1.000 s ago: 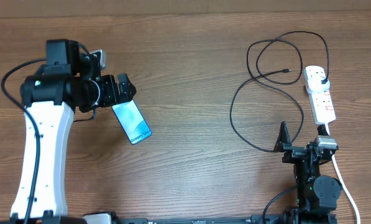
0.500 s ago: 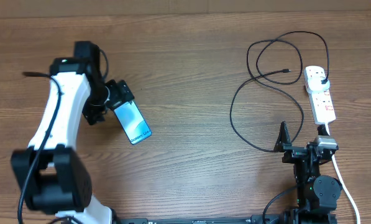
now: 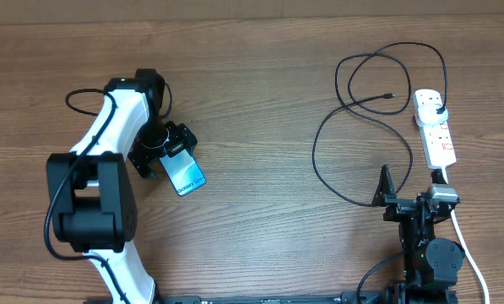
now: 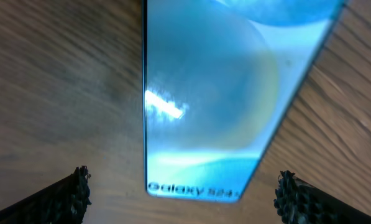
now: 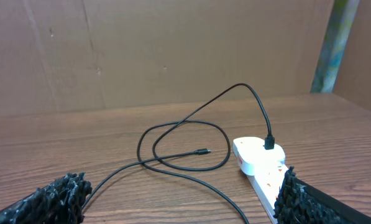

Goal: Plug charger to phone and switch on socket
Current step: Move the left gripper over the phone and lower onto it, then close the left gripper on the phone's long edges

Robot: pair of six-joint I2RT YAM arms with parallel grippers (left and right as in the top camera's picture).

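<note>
Phone (image 3: 184, 173) hasn't budged, flat on the table left of centre, but the left arm (image 3: 112, 118) has come down over it. Now the left gripper (image 4: 184, 186) hangs straddling the lit screen, jaws spread wide, holding nothing. Looks like a grab is coming. Right gripper (image 5: 182, 202) hasn't stirred, jaws released too. Over on the right the socket (image 3: 435, 128) lies untouched, with the charger (image 3: 314, 152) plugged in at its far end and looping loose, its connector tip (image 3: 390, 96) well apart from the phone.
</note>
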